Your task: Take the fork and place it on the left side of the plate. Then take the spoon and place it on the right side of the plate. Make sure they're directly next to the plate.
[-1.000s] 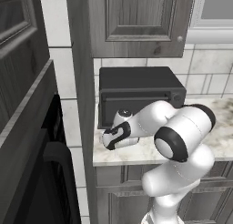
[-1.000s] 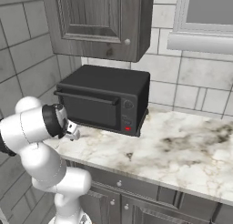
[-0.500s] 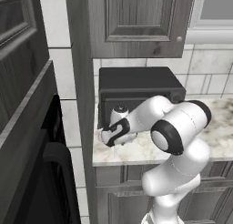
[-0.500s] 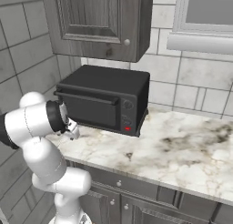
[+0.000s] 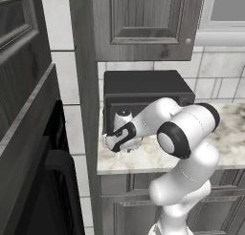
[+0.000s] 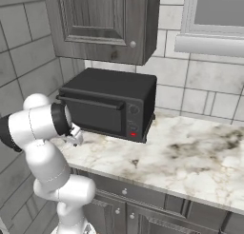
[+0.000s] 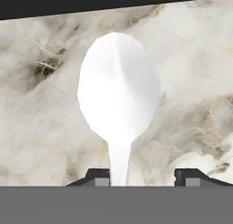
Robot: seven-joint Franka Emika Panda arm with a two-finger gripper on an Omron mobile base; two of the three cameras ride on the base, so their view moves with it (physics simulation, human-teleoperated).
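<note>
The spoon (image 7: 118,95) is pale and glossy, its oval bowl facing the camera, its thin handle running down between the hand's fingertips, above the marbled bench (image 7: 191,82).

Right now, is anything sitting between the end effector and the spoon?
Nothing visible does. In the hand view the spoon rises with its handle from between the end effector fingertips, bowl out over the marble counter. Whether the fingers actually clamp the handle cannot be told; the plate is not seen from here.
</note>
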